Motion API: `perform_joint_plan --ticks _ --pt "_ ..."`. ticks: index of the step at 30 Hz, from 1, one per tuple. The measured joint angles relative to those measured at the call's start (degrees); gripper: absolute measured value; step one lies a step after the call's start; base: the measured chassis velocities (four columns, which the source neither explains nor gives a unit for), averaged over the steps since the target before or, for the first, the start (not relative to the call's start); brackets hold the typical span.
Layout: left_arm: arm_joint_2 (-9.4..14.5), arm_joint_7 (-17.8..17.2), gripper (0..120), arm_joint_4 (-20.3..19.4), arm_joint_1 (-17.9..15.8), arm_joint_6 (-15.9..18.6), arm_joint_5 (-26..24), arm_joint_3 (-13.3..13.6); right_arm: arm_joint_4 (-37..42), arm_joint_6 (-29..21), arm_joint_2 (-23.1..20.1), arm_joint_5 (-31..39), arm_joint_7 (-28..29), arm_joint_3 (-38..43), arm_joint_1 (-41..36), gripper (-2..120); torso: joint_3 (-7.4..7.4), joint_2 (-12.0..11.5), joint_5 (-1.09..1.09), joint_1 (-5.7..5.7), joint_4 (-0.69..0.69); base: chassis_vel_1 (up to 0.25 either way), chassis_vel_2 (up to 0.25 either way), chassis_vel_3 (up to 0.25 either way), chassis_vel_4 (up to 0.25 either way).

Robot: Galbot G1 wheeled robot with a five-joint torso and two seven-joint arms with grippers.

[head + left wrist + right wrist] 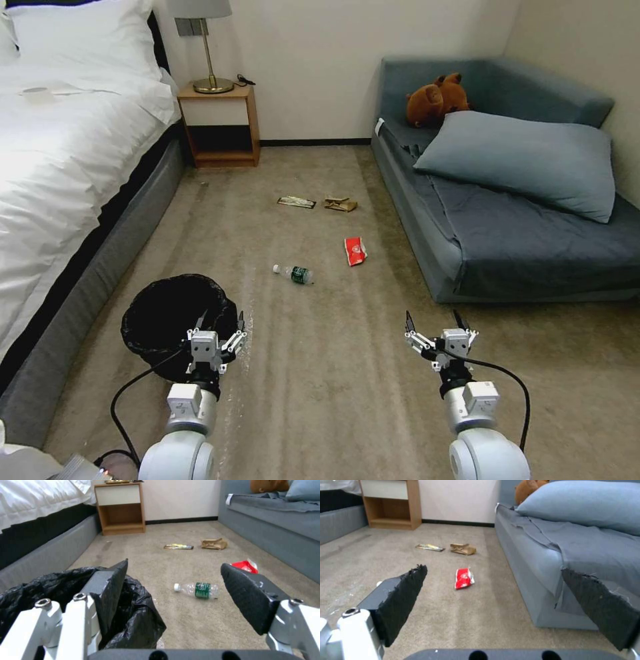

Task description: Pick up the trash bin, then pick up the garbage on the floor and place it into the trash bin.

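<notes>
The trash bin (167, 313), lined with a crinkly black bag (50, 585), stands on the carpet beside the bed. My left gripper (220, 319) is open at the bin's right rim. In the left wrist view (175, 563), the bag's edge lies between its fingers. The garbage lies ahead: a clear bottle (294, 273) (197, 590), a red-white wrapper (355, 251) (464, 578), a crumpled brown paper bag (341, 204) (463, 549) and a flat dark wrapper (297, 202) (430, 547). My right gripper (433, 319) (493, 568) hangs open and empty, high over the carpet near the sofa.
A white bed (60, 173) with a grey base runs along the left. A wooden nightstand (220, 123) with a lamp stands against the far wall. A grey-blue sofa (533, 247) with a pillow and a brown plush toy fills the right side.
</notes>
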Motion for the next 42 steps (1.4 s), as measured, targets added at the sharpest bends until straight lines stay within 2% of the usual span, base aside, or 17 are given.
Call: perform_joint_plan --ticks 42 --pt "0.0 0.0 77 0.0 0.0 0.0 0.0 0.0 0.0 0.0 0.0 0.0 0.0 0.0 0.0 100 0.0 0.0 0.0 0.0 0.0 0.0 0.0 0.0 0.0"
